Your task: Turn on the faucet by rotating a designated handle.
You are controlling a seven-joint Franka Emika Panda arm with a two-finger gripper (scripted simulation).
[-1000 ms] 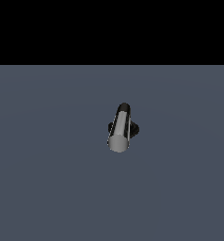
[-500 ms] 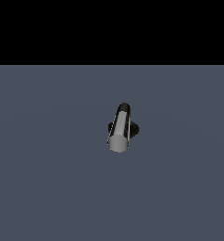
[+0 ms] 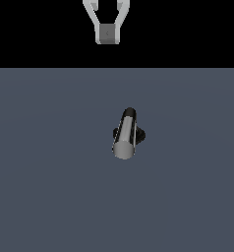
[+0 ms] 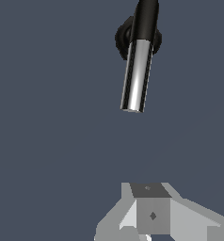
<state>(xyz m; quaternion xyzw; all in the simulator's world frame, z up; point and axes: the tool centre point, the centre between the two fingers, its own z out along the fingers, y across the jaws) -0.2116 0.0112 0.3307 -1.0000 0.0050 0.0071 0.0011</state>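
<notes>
A: What's the biggest thing in view?

B: The bench [image 3: 40, 197], one flat grey-blue surface filling the lower part of the exterior view. Its far edge is a straight line against black; its other edges run out of the picture.

A: And the arm?

B: Only the end effector [image 3: 107, 19] shows, at the top of the exterior view against the black, cut off by the upper edge. I see two pale prongs spreading upward from a small grey block. The wrist view shows its body [image 4: 151, 212] just as partially, cut at the edge, so I cannot tell whether it is spread wide or closed. It holds nothing that I can see.

A: The task's thing?

B: One faucet [image 3: 127, 134], standing alone near the middle of the bench, slightly toward the exterior view's right. Its round black base [image 4: 125, 40] is mostly hidden behind the bar in both views; only dark bulges show on either side.

A: How many handles?

B: One handle [image 3: 124, 140], a straight grey metallic bar with a flat end, darkening to black where it meets the base. In the wrist view the handle [image 4: 136, 75] points its flat end toward the end effector.

A: Room around it?

B: Bare bench on every side; the end effector is well apart from the faucet, touching nothing.
</notes>
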